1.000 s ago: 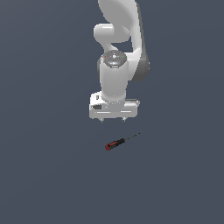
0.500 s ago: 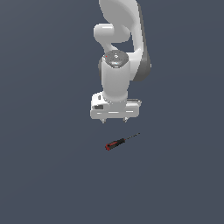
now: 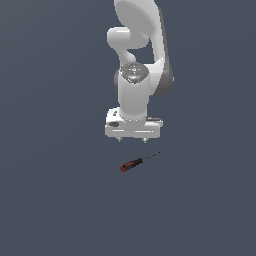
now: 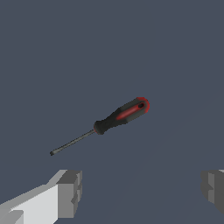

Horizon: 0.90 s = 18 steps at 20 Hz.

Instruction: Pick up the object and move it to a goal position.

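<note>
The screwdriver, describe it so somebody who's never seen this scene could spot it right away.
Find the white robot arm hanging over the flat grey floor; its open gripper points down. Just below it in the exterior view lies the screwdriver, untouched. It is the only loose thing there: a red-and-black handle with a thin dark shaft, its handle end toward the exterior view's left.

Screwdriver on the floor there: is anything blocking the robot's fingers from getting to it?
Nothing visible. The screwdriver lies alone on bare grey ground, apart from the open fingers, with only empty space between them in both views.
</note>
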### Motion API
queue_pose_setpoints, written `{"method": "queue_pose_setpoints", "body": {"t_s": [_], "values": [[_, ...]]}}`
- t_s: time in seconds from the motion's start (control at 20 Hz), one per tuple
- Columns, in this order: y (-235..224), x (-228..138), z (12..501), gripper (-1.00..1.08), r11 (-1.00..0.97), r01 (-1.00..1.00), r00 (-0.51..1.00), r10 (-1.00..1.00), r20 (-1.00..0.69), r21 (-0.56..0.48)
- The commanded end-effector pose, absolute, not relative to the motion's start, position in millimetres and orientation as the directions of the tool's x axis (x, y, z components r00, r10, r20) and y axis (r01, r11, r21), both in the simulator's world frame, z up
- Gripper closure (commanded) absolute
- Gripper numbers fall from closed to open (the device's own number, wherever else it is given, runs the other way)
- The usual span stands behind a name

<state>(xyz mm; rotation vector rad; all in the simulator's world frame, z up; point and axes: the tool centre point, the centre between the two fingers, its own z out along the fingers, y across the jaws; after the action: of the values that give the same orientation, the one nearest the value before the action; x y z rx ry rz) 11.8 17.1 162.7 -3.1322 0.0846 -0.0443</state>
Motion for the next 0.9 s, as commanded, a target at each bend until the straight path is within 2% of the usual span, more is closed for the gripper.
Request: {"method": "queue_pose_setpoints", "body": {"t_s": [0.0,0.85], "values": [[19.4,13.0,158.3,-0.92,-0.995,-0.101,0.994,-0.102,0.025,-0.011],[38.7,22.9,118.2,-0.92,-0.860,-0.510,0.860,-0.510,0.003,-0.018]]}}
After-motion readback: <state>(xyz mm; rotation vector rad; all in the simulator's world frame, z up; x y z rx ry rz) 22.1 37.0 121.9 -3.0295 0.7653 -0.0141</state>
